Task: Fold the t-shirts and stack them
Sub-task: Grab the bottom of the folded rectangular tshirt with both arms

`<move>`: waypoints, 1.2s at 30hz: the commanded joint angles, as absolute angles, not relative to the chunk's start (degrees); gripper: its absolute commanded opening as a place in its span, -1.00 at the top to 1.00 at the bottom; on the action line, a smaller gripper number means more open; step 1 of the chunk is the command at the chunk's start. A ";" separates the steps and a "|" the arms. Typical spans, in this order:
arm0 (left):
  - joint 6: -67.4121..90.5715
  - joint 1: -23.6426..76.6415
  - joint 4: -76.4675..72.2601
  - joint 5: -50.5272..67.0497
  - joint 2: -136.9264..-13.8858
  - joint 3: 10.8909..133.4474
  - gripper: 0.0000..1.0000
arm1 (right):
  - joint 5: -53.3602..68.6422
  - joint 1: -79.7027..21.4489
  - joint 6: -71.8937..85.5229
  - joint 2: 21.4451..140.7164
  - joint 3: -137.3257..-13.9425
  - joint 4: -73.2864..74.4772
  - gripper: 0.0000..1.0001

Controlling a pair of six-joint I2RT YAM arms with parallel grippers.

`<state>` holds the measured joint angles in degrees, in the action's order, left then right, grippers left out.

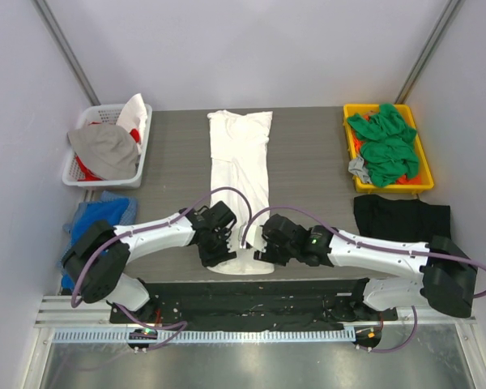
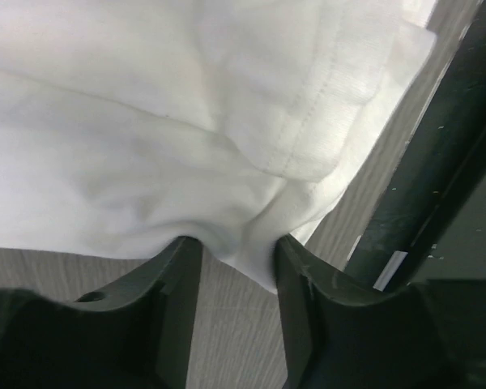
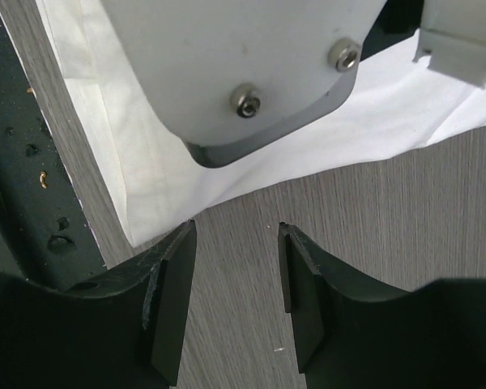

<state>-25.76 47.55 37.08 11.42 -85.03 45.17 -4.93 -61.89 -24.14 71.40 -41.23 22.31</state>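
There is one white t-shirt, folded into a long narrow strip down the middle of the counter. Its near end lies between the two claws and the rest runs away beyond them. One black t-shirt lies folded flat, well out past the right claw's outer side. The green t-shirts are heaped in one yellow tray farther beyond it, too tangled to count. One white basket, far out beyond the left claw's outer side, holds a grey cloth over red and white cloth. A blue cloth lies nearer, beside the left arm.

Both arms reach forward and bend inward, forearms low and nearly level. Their claws face each other across the near end of the white strip.

The left claw is down on the near left corner. In its wrist view the left claw has its fingers apart, with a rumpled tuck of the white t-shirt and its stitched hem lying between the tips. Bare counter shows in the gap behind, so no clamp is made.

The right claw sits just beside the near right edge. In its wrist view the right claw stands apart over bare counter. The white t-shirt lies just ahead of the fingertips, untouched. A pale grey housing with two screws hangs above the cloth.
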 commanded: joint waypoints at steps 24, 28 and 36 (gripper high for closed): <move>-24.61 48.43 40.17 10.19 -86.84 44.74 0.78 | 5.19 -68.46 -24.17 73.82 -42.63 25.58 -0.07; -24.52 48.51 40.17 10.11 -86.31 44.65 0.80 | 3.70 -68.99 -24.61 74.62 -42.54 24.17 -0.05; -25.14 48.52 39.73 10.54 -85.87 43.24 0.81 | 0.70 -68.99 -27.59 76.20 -41.31 21.98 -0.04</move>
<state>-24.47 48.42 37.34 9.63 -85.12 45.45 2.35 -68.77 -25.65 75.42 -41.21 24.82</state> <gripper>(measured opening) 0.132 0.525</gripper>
